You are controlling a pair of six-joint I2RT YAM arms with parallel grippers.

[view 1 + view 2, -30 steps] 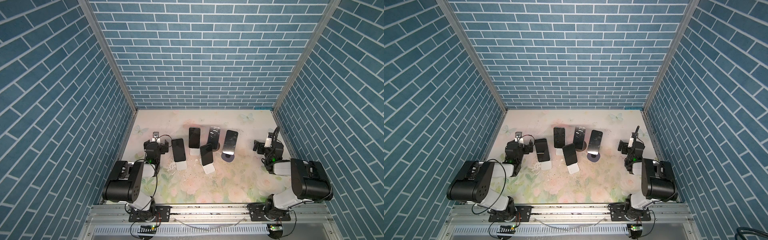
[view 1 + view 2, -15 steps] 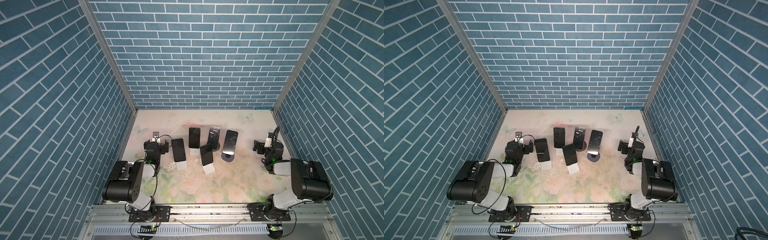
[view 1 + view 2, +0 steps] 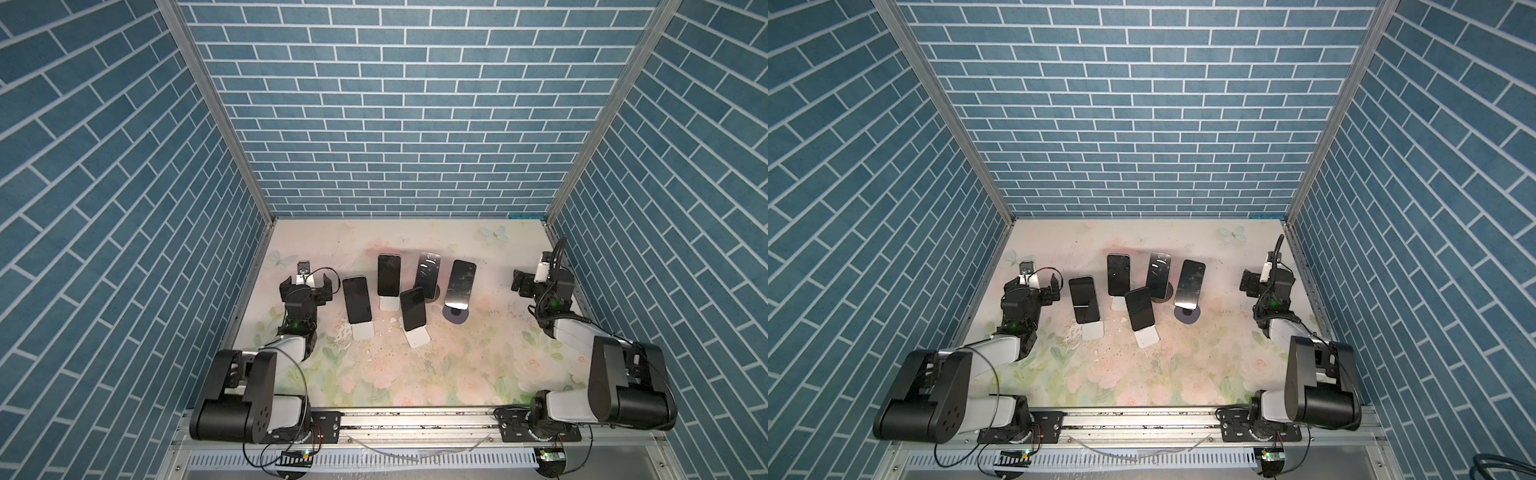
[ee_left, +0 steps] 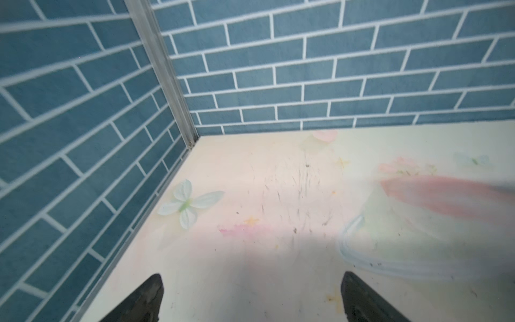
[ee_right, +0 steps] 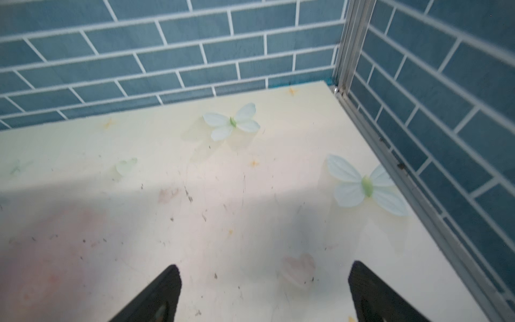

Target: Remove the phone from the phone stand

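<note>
Black leftmost phone (image 3: pixel 356 299), upright on its stand (image 3: pixel 362 331), sits just frame-right of spread left fingers (image 3: pixel 326 287); right fingers (image 5: pixel 164 292), also spread, farther.

5 dark phones (image 3: pixel 356 299) aslant on stands (image 3: pixel 362 331)

5 phones (image 3: pixel 356 299), 5 stands (image 3: pixel 362 331), 3 wht, 2 dk rnd, 2 arms (image 3: pixel 291 345)

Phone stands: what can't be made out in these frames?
Both top views: each phone hides its stand's cradle; only bases show.
Both wrist views: no phone or stand in frame; the bottom edge cuts off left gripper and right gripper behind the fingertips.
</note>
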